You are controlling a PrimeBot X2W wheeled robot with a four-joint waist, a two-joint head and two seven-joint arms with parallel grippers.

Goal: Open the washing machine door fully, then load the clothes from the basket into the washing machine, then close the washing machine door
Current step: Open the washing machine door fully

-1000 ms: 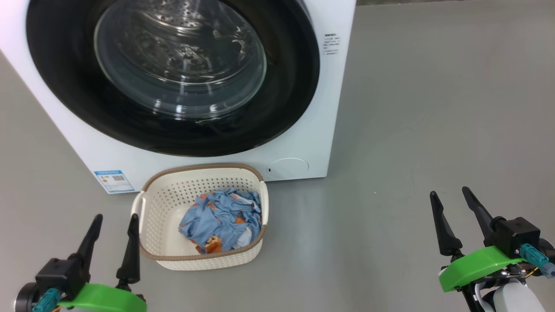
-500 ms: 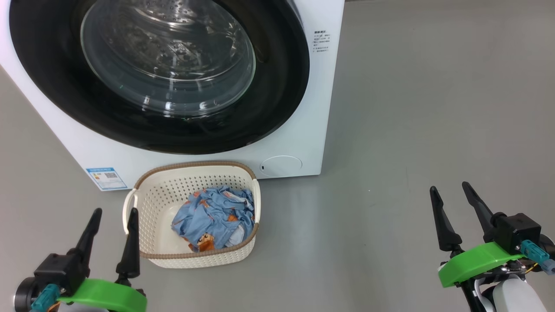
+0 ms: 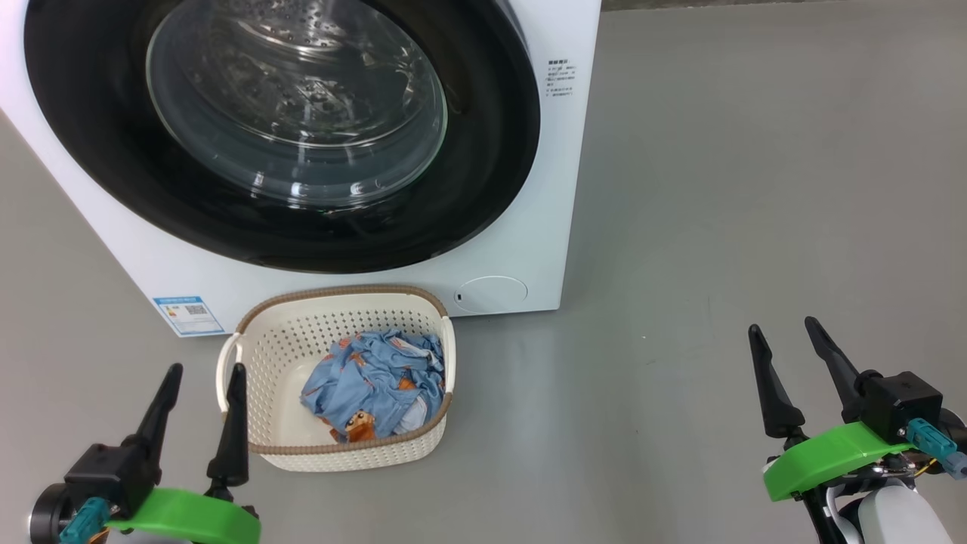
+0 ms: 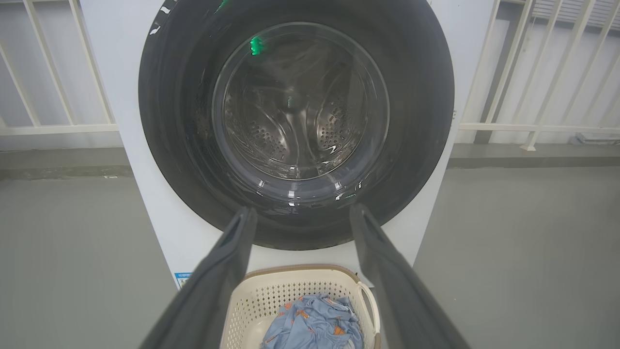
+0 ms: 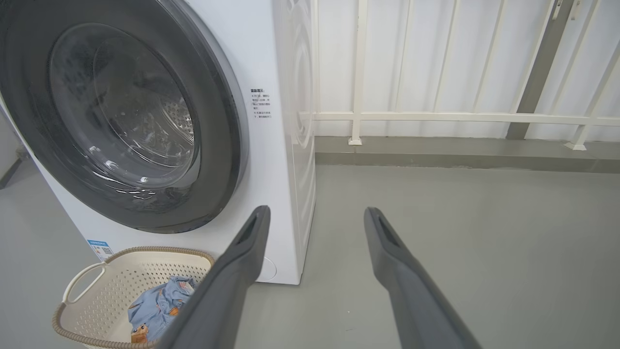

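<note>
The white washing machine stands ahead on the grey floor. Its round black door with the glass bowl window stands slightly ajar, its right edge out from the front. The cream basket sits on the floor just in front of it, holding crumpled light blue clothes. My left gripper is open and empty, low left, its fingers beside the basket's left handle. My right gripper is open and empty, far to the right over bare floor. The left wrist view faces the door squarely above the basket. The right wrist view sees the door from the right.
A small round flap and a blue label sit low on the machine's front. A white railing and a low grey kerb run behind the machine. Open grey floor stretches to the right of the machine.
The head camera shifted, so the machine and basket slid left in the picture and then settled. Both grippers hold nearly the same place, open throughout.
</note>
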